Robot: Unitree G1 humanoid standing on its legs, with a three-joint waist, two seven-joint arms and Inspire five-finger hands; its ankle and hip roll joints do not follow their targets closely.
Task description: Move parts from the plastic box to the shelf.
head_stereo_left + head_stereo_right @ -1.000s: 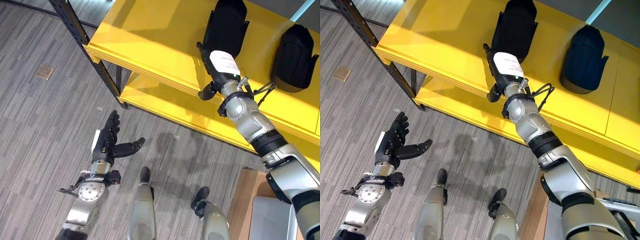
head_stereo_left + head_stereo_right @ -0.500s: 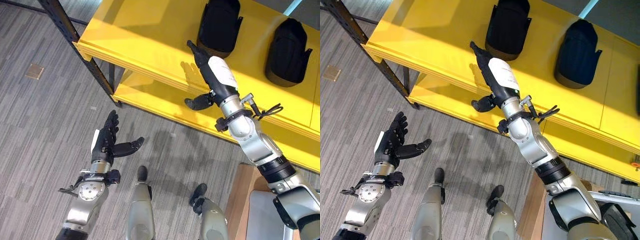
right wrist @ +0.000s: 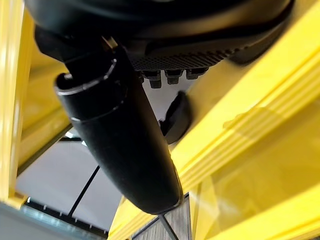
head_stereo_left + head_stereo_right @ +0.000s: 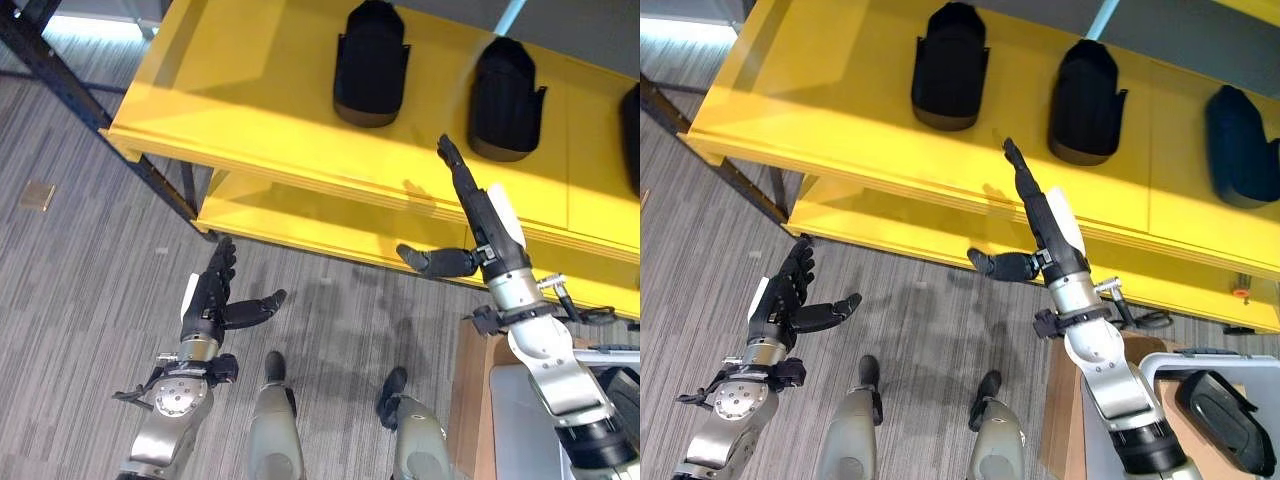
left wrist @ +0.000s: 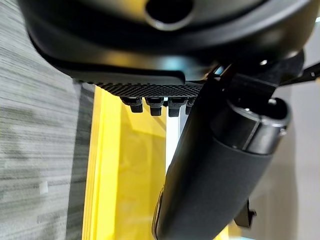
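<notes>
A yellow shelf (image 4: 840, 120) carries three black parts side by side: one part (image 4: 948, 65) toward the left, a second (image 4: 1085, 103) in the middle, a third (image 4: 1245, 145) at the right. The right hand (image 4: 1045, 230) is raised before the shelf's front edge, fingers straight, thumb out sideways, holding nothing. The left hand (image 4: 785, 300) hangs low over the grey floor (image 4: 700, 240) (fingers spread, empty). Another black part (image 4: 1222, 405) lies in the plastic box (image 4: 1155, 370) at lower right.

No legible text or labels.
</notes>
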